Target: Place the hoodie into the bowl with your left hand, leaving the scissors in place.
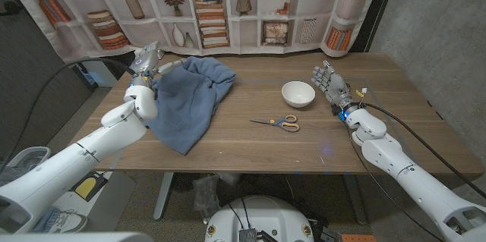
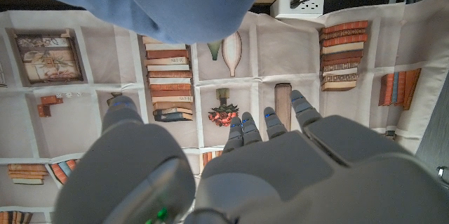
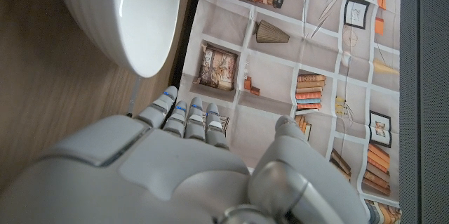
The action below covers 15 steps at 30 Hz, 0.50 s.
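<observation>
Item: blue hoodie [image 1: 190, 99], soft, limp, light, likely to trail; best bunched at its thick upper folds beside left hand [image 1: 148, 61], fingers apart, empty; bowl [image 1: 298, 93] small

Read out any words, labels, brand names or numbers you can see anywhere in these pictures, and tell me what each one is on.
No text can be read.
Printed bookshelf backdrop: book spines and framed pictures are too small and blurred to show letters.
Blue hoodie, white bowl, scissors: no print or label visible.
Left hand, right hand: no markings visible.
</observation>
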Each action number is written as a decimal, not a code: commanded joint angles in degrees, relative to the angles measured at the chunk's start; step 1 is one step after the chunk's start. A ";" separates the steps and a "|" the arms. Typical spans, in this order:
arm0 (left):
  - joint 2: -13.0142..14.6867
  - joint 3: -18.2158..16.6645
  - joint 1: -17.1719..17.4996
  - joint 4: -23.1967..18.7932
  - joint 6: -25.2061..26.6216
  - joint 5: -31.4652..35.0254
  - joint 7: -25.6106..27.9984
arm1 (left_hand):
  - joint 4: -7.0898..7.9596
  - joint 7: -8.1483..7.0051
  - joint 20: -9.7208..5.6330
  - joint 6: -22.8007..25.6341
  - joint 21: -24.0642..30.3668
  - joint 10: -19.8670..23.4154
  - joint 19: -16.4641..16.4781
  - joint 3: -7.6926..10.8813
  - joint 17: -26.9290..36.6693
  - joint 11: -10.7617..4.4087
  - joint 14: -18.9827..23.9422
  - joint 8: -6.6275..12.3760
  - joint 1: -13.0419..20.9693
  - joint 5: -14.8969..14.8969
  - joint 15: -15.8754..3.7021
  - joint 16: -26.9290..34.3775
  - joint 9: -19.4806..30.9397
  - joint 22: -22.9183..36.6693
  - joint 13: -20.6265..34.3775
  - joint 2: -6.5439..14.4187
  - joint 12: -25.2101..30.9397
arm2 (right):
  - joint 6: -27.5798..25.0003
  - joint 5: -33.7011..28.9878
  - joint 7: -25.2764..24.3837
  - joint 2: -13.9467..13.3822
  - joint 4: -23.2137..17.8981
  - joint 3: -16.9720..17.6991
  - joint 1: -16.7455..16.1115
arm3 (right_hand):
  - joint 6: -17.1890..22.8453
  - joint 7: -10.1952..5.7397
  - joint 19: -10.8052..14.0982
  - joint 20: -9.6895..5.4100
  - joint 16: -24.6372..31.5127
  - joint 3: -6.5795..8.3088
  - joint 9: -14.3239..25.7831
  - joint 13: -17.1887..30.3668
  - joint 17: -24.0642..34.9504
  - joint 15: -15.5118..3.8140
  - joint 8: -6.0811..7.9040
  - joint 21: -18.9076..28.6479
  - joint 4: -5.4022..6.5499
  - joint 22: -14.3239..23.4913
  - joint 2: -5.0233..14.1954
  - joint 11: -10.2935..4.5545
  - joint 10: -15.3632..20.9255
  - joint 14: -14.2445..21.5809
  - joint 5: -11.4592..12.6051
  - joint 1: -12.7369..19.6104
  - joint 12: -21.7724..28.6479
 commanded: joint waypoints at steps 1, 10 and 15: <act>-0.90 2.61 -2.42 2.54 -0.84 0.30 -0.77 | -0.11 -0.35 0.45 0.04 0.08 0.04 0.12 -0.45 0.35 -0.68 0.25 0.28 0.23 0.23 0.61 0.50 0.07 0.15 0.32 -0.23 0.39 | 0.10 -0.01 -0.72 -0.29 -0.89 0.37 -0.63 | 0.49 0.00 0.34 0.20 0.07 0.03 0.19 0.17 0.09 0.20 0.07 -0.07 -0.29 0.27 0.55 0.07 0.41 0.35 0.02 0.28 0.13; -1.73 4.11 -3.62 4.15 -1.07 0.17 -1.52 | -0.18 -0.47 0.46 0.17 0.06 0.30 0.12 -0.73 0.37 -1.12 0.33 0.34 0.37 0.26 0.54 0.52 0.09 0.17 0.34 -0.13 0.52 | -0.21 0.03 -0.75 -0.40 -0.98 0.33 -0.64 | 0.53 -0.05 0.37 0.22 0.06 0.00 0.20 0.17 0.10 0.18 0.07 -0.07 -0.34 0.27 0.57 0.11 0.43 0.37 0.02 0.28 0.11; -2.08 4.96 -4.34 5.02 -1.07 0.17 -2.09 | -0.21 -0.50 0.49 0.29 0.10 0.37 0.22 -0.86 0.38 -1.17 0.41 0.38 0.43 0.27 0.38 0.54 0.09 0.18 0.35 -0.07 0.55 | -0.44 0.00 -0.72 -0.47 -0.97 0.25 -0.57 | 0.53 -0.05 0.35 0.23 0.05 -0.01 0.20 0.17 0.10 0.15 0.06 -0.08 -0.38 0.27 0.58 0.08 0.41 0.35 0.02 0.29 0.09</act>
